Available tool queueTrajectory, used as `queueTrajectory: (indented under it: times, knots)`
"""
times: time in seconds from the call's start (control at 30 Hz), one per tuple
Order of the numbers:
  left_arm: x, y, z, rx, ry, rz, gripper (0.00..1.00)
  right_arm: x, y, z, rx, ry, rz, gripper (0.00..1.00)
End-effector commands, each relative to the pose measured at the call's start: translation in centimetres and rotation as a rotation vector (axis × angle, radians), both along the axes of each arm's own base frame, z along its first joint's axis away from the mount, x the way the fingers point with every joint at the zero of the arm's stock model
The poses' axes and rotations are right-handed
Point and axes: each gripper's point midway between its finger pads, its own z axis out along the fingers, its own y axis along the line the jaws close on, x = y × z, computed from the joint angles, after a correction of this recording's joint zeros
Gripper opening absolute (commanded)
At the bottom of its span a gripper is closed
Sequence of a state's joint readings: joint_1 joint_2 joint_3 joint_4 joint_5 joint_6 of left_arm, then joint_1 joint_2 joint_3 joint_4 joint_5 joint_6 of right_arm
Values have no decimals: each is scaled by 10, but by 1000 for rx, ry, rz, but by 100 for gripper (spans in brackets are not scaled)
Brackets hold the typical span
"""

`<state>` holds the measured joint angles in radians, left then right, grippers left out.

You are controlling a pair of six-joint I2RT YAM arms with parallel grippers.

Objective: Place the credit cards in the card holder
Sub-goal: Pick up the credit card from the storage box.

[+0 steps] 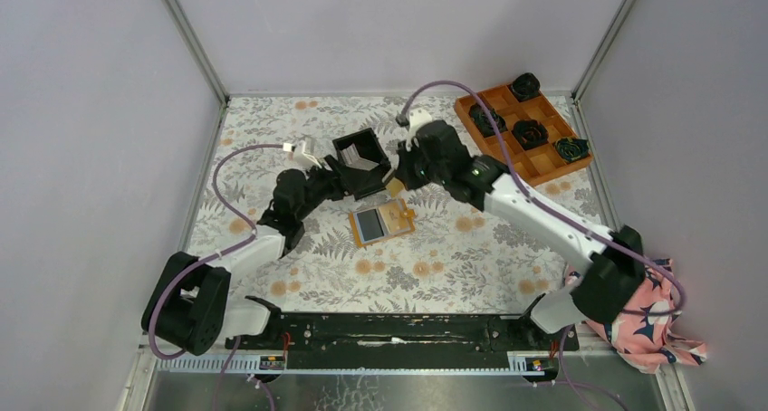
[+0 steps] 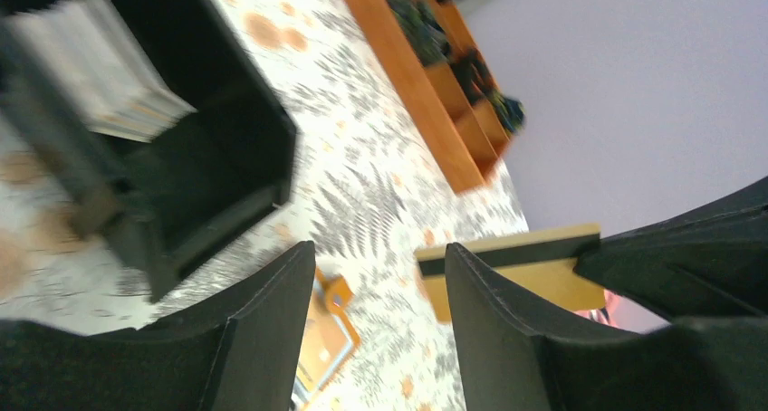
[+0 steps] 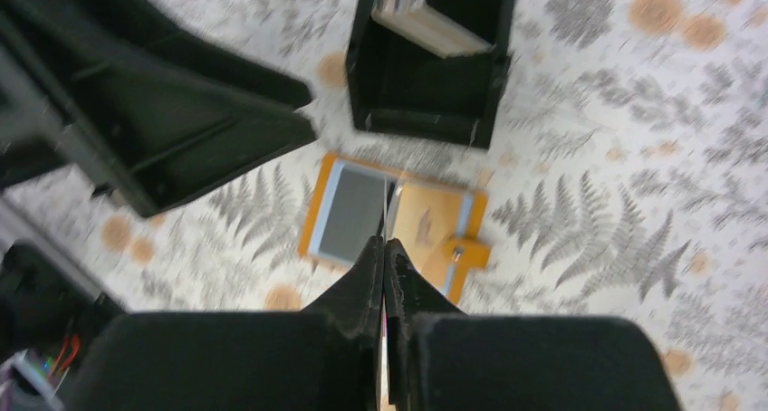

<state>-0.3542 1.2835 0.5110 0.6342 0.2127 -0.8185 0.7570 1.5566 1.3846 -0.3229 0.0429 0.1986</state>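
Observation:
The card holder (image 1: 382, 221) lies open on the floral table, with an orange rim, a grey card in its left half and a tan right half; it also shows in the right wrist view (image 3: 426, 219). My right gripper (image 3: 384, 243) is shut on a tan credit card with a black stripe (image 2: 516, 268), seen edge-on above the holder's fold. In the top view the right gripper (image 1: 398, 183) holds it just behind the holder. More credit cards (image 3: 426, 22) stand in the black bin (image 1: 367, 162). My left gripper (image 2: 377, 257) is open and empty beside the bin, near the held card.
An orange compartment tray (image 1: 523, 130) with dark rosettes stands at the back right. A pink patterned cloth (image 1: 648, 325) lies at the near right by the right arm's base. Grey walls close in the table on three sides.

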Motion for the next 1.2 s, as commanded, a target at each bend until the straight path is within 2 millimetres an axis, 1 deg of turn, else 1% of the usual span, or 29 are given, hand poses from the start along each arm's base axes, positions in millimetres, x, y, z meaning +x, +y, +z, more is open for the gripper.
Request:
queueTrajectory:
  times: [0.0, 0.1, 0.2, 0.3, 0.33, 0.4, 0.43, 0.5, 0.6, 0.8, 1.07, 1.17]
  knots:
    - [-41, -42, 31, -2, -184, -288, 62, -62, -3, 6, 104, 79, 99, 0]
    - [-59, -58, 30, 12, -203, -387, 62, -92, -14, 6, 146, 119, 145, 0]
    - [-78, -71, 29, 7, -223, -485, 62, -113, -26, 3, 168, 133, 169, 0]
    - [-96, -80, 25, -14, -236, -584, 62, -129, -37, -1, 182, 146, 179, 0]
    - [-102, -82, 23, -22, -240, -612, 62, -133, -40, 2, 195, 140, 183, 0]
    - [-116, -85, 19, -40, -249, -671, 61, -142, -44, 0, 217, 154, 190, 0]
    - [-121, -86, 20, -50, -259, -698, 61, -145, -45, 3, 231, 152, 192, 0]
    - [-132, -88, 18, -74, -265, -746, 60, -152, -45, 2, 249, 168, 213, 0]
    - [-147, -91, 18, -98, -275, -819, 60, -157, -43, 0, 256, 193, 234, 0]
    - [-164, -98, 9, -93, -257, -908, 60, -161, -34, -12, 266, 243, 262, 0]
    - [-180, -100, -8, -97, -220, -985, 58, -160, -19, -20, 288, 293, 299, 0]
    - [-184, -100, -15, -102, -205, -1011, 56, -160, -15, -22, 288, 306, 310, 0]
